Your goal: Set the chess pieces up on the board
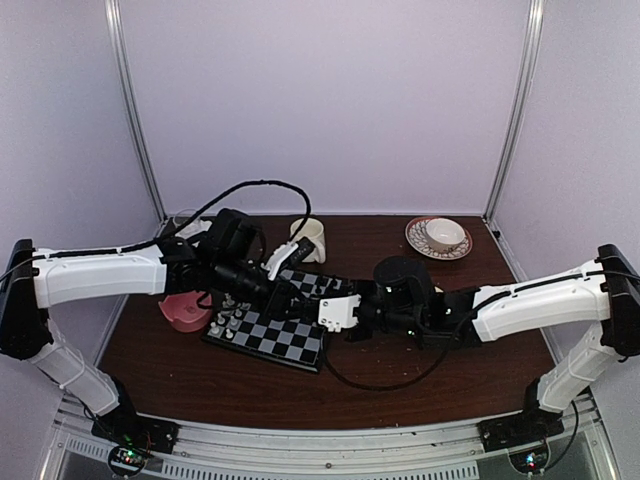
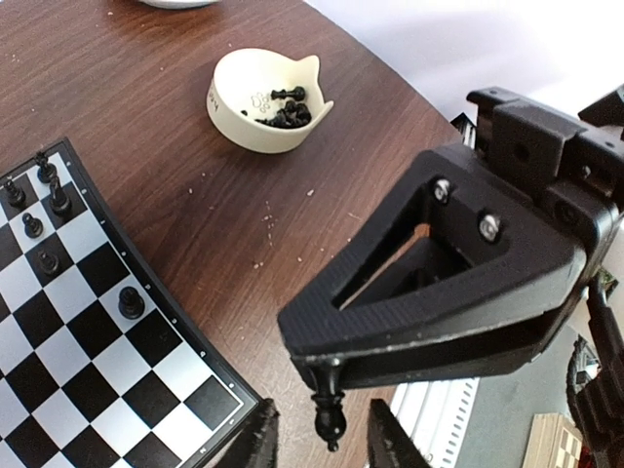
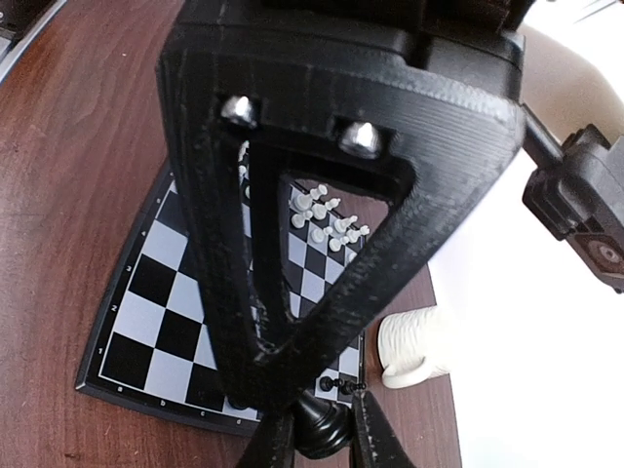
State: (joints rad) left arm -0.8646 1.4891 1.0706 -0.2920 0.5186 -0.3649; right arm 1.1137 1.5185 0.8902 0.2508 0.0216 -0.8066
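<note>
In the left wrist view, your left gripper (image 2: 327, 444) is released. Its two fingers stand apart at the bottom of the frame, with a gap on either side of the black piece (image 2: 329, 414) between them. That piece hangs from the tip of the right gripper (image 2: 327, 375), which is clenched on it. It sits over bare table (image 2: 292, 214), just off the corner of the board (image 2: 97, 390). The board lies to the left of the piece here. The black pieces already placed (image 2: 39, 205) cluster toward the upper left, beyond a run of bare squares. The cream bowl (image 2: 234, 122) with the remaining black men is well apart, further up the frame. The piece's long axis runs on in line with the right fingers, but you cannot tell from this view whether it is plumb to the table.

In the right wrist view, your own fingers pinch the piece at the bottom edge and the other gripper's finger fills the middle. Past it you see the board, with the white pieces (image 3: 322, 219) grouped at its far end.

In the top view, both grippers meet over the board's right side, which hides the piece itself. The right arm is the one carrying it, but the placing move looks like the left arm's. You would probably need to carry the piece leftward onto the squares, and the left fingers should close on it first.
</note>
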